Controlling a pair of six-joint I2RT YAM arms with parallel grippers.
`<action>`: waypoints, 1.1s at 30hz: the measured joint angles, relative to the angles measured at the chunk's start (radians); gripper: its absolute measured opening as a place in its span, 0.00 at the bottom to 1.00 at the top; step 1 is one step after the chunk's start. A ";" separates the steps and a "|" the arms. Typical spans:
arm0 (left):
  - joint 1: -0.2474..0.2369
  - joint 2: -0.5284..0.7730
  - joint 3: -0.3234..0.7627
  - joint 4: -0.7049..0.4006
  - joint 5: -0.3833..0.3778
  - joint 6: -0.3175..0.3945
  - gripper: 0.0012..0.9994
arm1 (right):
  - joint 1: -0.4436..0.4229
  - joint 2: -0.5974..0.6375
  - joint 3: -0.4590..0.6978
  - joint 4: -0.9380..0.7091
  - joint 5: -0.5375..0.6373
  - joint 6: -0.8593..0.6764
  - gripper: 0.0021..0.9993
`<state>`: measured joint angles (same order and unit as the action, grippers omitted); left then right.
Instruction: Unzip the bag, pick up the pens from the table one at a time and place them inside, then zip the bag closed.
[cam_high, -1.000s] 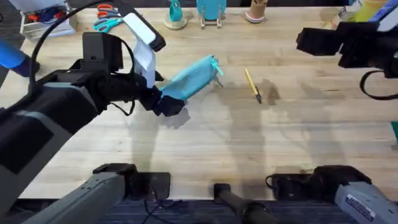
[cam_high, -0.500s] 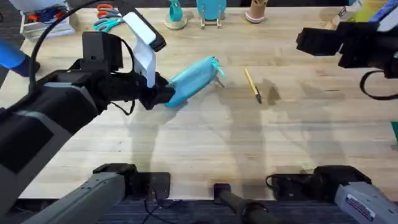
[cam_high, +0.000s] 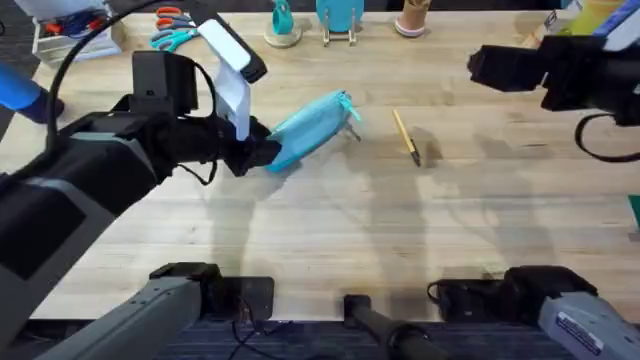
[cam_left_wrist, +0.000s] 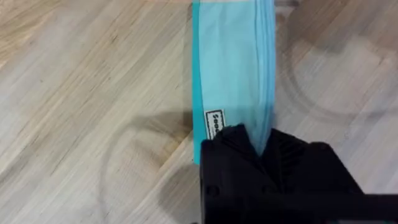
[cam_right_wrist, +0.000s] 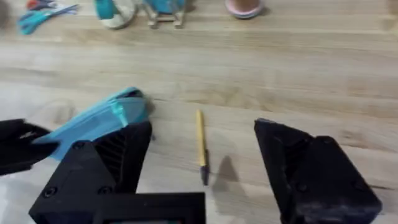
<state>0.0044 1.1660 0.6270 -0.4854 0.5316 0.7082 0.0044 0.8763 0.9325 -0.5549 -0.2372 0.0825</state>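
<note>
Left gripper (cam_high: 262, 156) clamped on the bag's (cam_high: 312, 125) near end; bag lies on the table (cam_high: 400, 230), slightly left of centre. Pen (cam_high: 405, 136) at the bag's 3 o'clock, apart from it. Right gripper (cam_right_wrist: 202, 165) jaws wide apart, off to the right of the pen.

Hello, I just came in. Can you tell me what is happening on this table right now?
The left hand is shut on one end of the bag, which lies on the table. The right hand is open and hangs above the table with a pen off to its left, not yet touching it. The pen lies on the wood beside the bag, so nothing has gone inside yet.
</note>
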 joint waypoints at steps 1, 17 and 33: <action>0.000 0.000 0.000 0.000 0.000 0.000 0.04 | 0.000 0.001 0.000 0.000 -0.031 0.000 1.00; 0.000 0.000 0.000 0.000 0.000 0.000 0.04 | 0.071 0.190 0.000 -0.001 -0.427 0.065 1.00; 0.000 0.000 0.000 0.000 0.000 0.000 0.04 | 0.198 0.287 0.000 0.008 -0.461 0.106 1.00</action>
<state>0.0044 1.1660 0.6270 -0.4854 0.5316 0.7082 0.2028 1.1634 0.9325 -0.5473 -0.6980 0.1889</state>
